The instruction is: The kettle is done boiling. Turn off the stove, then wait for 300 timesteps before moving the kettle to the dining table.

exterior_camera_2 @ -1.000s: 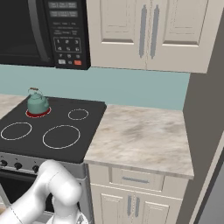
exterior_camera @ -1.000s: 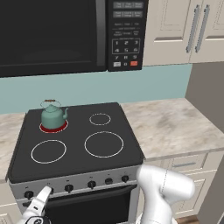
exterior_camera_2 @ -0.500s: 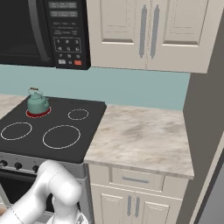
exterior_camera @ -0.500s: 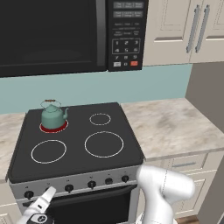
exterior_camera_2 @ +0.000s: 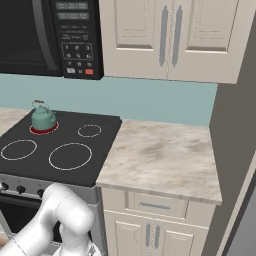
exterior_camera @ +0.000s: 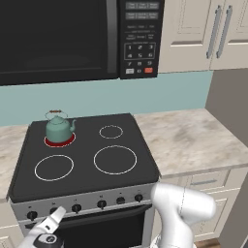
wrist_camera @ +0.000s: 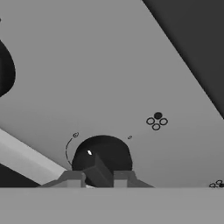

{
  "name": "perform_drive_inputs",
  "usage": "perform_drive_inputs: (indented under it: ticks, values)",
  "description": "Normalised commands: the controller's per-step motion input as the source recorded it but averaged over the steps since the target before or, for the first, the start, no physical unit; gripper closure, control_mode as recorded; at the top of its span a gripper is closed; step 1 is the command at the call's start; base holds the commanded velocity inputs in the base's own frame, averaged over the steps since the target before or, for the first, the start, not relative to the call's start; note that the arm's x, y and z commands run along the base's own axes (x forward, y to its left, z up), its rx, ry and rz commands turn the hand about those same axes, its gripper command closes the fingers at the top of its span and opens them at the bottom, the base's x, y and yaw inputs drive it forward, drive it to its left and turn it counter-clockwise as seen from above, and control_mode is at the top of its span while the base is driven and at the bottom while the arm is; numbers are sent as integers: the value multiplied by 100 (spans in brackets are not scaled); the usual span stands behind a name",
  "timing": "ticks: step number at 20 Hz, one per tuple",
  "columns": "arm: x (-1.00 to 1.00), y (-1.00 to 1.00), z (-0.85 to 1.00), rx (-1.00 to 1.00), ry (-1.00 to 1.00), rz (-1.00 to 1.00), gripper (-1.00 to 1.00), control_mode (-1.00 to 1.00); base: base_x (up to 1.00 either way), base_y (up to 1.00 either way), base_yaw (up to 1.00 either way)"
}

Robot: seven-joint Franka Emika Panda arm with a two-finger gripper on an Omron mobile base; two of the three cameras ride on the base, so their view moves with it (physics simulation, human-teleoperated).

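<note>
Up above my tool hangs the black microwave [exterior_camera: 58,41]; cream cabinets [exterior_camera_2: 167,37] (closed) top the marbled desk [exterior_camera_2: 162,157].

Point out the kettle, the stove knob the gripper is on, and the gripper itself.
kettle [exterior_camera: 59,128]: left base view, on its teal body.
stove knob [wrist_camera: 103,153]: hand view, on its black round face.
gripper [wrist_camera: 98,179]: hand view, midway between the fingertips, shut on the knob's ridge.
</note>
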Motion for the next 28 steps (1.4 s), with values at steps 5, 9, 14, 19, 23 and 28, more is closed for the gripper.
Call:
perform_drive_inputs:
  ticks: [5,9,14,19,23,28]
  values:
    - [7,-19,2,11,0,0,100,-100,0,0,0]
    - [7,-15,0,12,0,-8,100,-100,0,0,0]
    - [3,-11,0,21,0,-10,100,-100,0,0,0]
    - [0,-3,0,27,0,-9,100,-100,0,0,0]
    - [0,0,0,26,0,-6,100,-100,0,0,0]
    - [0,0,0,24,0,-3,100,-100,0,0,0]
